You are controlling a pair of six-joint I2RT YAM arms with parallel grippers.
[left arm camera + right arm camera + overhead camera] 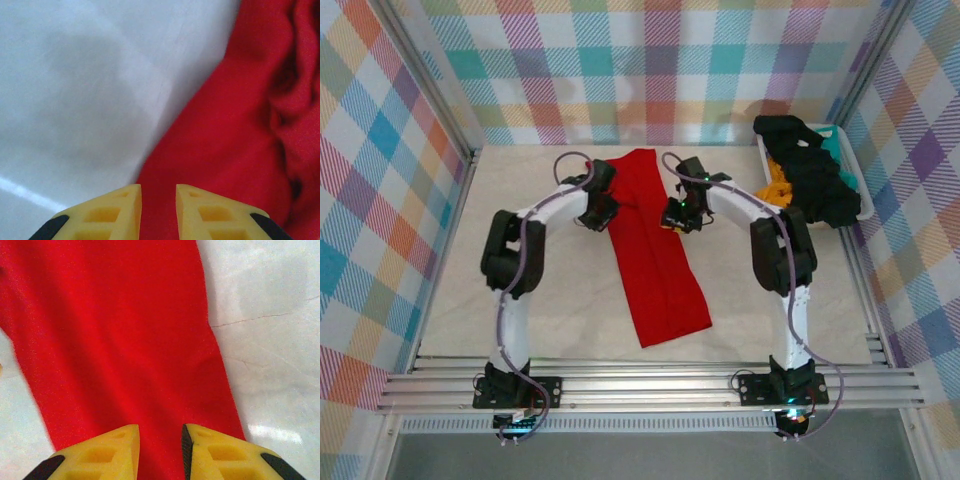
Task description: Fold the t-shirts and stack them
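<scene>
A bright red t-shirt (pixel 655 260) lies folded into a long narrow strip down the middle of the table. My left gripper (pixel 603 210) hangs over its upper left edge and my right gripper (pixel 677 215) over its upper right edge. In the left wrist view the yellow fingertips (pixel 125 200) of the left gripper (pixel 158 187) stand slightly apart above the red cloth (pixel 225 125), holding nothing. In the right wrist view the right gripper (pixel 160 427) also shows a narrow gap, with flat red cloth (pixel 115 330) beneath it. More t-shirts, black (pixel 815 170) and orange-yellow (pixel 777 185), are heaped in the basket.
A white basket (pixel 863 190) stands at the back right against the checked wall. Checked walls close off the left, back and right sides. Bare pale table (pixel 560 300) lies on both sides of the red strip.
</scene>
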